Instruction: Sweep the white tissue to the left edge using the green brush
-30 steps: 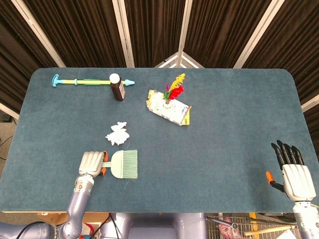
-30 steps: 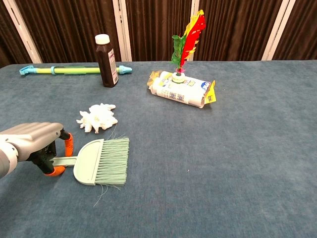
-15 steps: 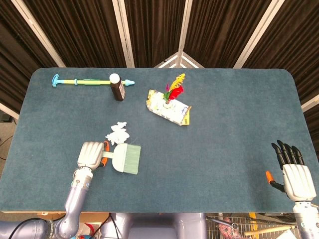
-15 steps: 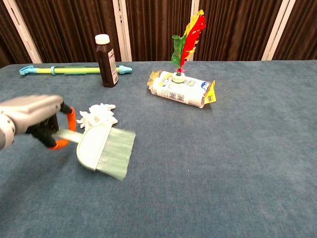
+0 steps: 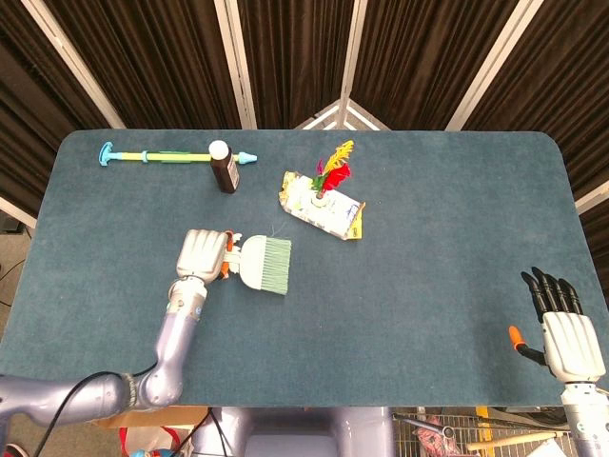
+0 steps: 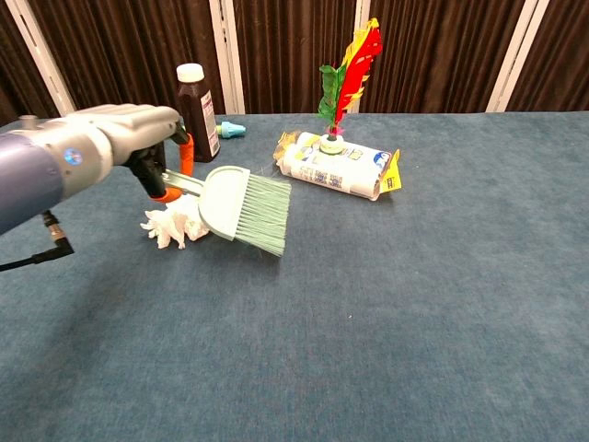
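white tissue [image 6: 175, 226] below left hand [image 6: 129, 138]

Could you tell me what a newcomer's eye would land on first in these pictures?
Probably the left hand holding the green brush up over the white tissue at the table's left-centre. Next, the red and yellow feathers standing on a white packet near the middle. The right hand is held open above the near right corner.

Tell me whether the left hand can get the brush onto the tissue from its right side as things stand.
Probably yes: the left hand holds the green brush lifted, with the white tissue just below; nothing blocks its right side.
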{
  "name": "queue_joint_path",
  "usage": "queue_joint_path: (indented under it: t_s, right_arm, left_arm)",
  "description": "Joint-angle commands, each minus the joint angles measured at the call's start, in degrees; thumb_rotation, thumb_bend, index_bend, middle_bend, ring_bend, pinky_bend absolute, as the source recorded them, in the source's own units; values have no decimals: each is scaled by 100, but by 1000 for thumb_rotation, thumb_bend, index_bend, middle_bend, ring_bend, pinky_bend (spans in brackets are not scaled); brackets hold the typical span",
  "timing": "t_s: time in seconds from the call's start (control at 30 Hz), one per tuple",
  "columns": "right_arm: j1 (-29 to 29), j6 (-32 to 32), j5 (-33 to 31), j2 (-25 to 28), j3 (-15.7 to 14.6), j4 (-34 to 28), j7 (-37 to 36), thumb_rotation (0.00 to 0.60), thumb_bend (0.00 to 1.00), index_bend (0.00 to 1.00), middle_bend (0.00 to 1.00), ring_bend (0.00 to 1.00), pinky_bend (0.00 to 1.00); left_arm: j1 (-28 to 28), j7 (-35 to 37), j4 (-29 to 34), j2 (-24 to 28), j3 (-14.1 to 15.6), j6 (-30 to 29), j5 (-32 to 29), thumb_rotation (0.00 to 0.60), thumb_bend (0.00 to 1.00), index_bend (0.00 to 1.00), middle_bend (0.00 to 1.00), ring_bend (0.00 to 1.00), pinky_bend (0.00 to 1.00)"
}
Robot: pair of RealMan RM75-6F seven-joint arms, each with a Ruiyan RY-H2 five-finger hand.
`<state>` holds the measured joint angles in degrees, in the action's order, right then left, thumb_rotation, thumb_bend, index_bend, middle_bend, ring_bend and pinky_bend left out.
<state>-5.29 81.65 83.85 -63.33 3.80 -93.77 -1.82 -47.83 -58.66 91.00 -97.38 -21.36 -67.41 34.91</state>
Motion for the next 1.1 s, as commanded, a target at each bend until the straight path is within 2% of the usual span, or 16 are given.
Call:
queue_joint_path:
  t_s: [0.03, 0.13, 0.33, 0.5, 0.7, 0.87, 1.1]
  right_arm:
    - [-4, -18, -25, 11, 11, -4, -39, 600, 376, 0, 0, 0, 0]
    - [-3, -31, -29, 26, 3, -13, -43, 600, 376, 0, 0, 0, 0]
    - [19, -5, -38, 41, -1, -33, -44, 600, 376, 0, 0, 0, 0]
    - [50, 63, -10, 39, -8, -36, -3, 600, 376, 0, 0, 0, 0]
    - [51, 92, 35, 21, -17, -43, 80, 600, 376, 0, 0, 0, 0]
    - [52, 108, 68, 12, -28, -52, 119, 600, 376, 0, 0, 0, 0]
    - [46, 121, 90, -14, -28, -59, 178, 600, 376, 0, 0, 0, 0]
  left_arm:
    - [-350, -269, -530, -269, 1, 237, -375, 600, 671, 732, 1000, 1000, 1000]
    - [-448, -427, -963, -282, 149, 323, -629, 600, 679, 732, 1000, 1000, 1000]
    - [-314, -346, -933, 117, 398, 305, -593, 600, 686, 732, 1000, 1000, 1000]
    - [220, -101, -633, 1202, 886, 263, -388, 600, 687, 732, 1000, 1000, 1000]
    - [652, 432, -633, 2033, 1157, 336, -208, 600, 690, 738, 1000, 1000, 1000]
    - [805, 969, -576, 2339, 1081, 323, 15, 600, 690, 739, 1000, 1000, 1000]
    - [711, 1415, -170, 2362, 819, 223, 324, 600, 690, 739, 1000, 1000, 1000]
